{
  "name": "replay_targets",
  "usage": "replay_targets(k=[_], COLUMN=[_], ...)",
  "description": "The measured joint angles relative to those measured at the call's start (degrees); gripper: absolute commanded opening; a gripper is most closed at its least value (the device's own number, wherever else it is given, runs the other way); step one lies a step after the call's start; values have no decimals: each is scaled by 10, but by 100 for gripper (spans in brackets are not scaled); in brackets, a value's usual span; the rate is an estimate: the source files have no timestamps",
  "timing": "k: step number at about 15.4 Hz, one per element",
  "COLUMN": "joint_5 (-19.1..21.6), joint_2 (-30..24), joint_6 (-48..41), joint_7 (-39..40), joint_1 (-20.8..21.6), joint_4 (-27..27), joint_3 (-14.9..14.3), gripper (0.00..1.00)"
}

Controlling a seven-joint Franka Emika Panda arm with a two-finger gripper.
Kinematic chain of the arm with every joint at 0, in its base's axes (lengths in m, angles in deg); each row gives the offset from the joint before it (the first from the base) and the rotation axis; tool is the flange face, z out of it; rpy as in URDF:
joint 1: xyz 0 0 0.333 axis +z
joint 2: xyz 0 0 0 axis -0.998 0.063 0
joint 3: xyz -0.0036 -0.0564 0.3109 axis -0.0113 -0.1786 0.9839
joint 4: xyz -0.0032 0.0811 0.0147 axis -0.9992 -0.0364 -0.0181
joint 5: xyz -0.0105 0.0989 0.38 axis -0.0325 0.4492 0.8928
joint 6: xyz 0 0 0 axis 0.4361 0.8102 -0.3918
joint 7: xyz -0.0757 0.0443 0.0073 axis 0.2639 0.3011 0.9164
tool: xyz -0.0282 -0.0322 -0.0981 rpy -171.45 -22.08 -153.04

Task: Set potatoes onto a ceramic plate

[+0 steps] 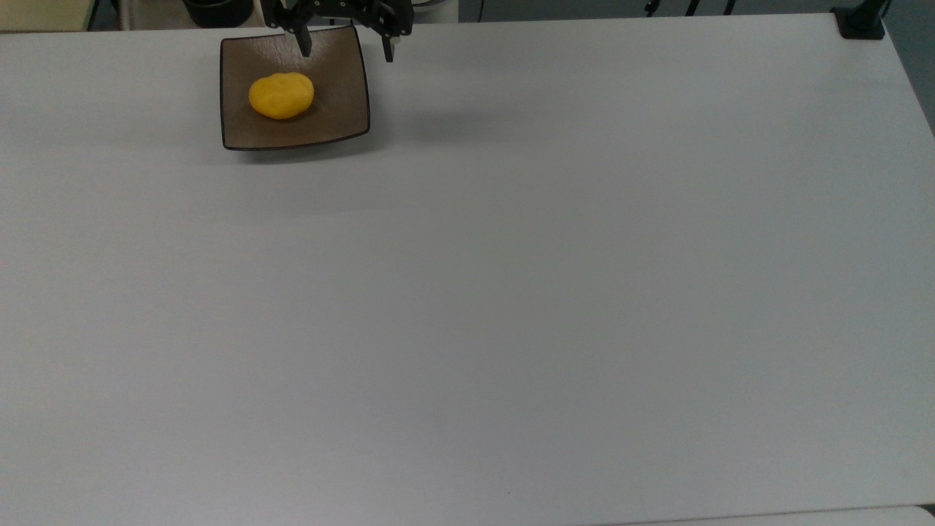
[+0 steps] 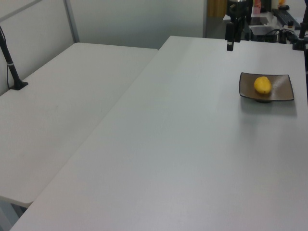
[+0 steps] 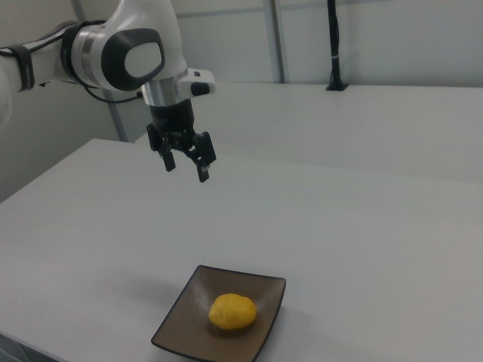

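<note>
Potato: a single bright yellow potato lies on the ceramic plate, a little off the plate's centre toward the top view's left. It rests on its own, nothing touching it. In the right view the potato sits in the plate's shallow middle; in the left view the potato leans toward the left view's left half of the plate.

Plate: square, brown, dark-rimmed with rounded corners, flat on the white table. The plate sits close to the near table edge in the right view, and the plate sits toward the far right of the table in the left view.

Gripper: the gripper hangs in the air well above the plate and clear of it, pointing down. Its two fingers are spread wide apart with nothing between them. In the top view the gripper sits over the plate's far edge, one fingertip over the plate's back rim and the other just past the plate's corner on the top view's right. In the left view the gripper is beyond the plate, on the left view's left of it.

Arm: the white and black arm reaches in from the right view's left, high above the plate.

Table: pale and plain around the plate; a second table stands beside it, well apart from the plate.
</note>
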Motion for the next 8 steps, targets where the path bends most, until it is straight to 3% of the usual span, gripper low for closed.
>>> replay_targets(k=[8], joint_5=[-25], joint_2=[2], joint_6=[0], joint_7=[-1], joint_1=[1], joint_4=[1], joint_3=[10], gripper=[100])
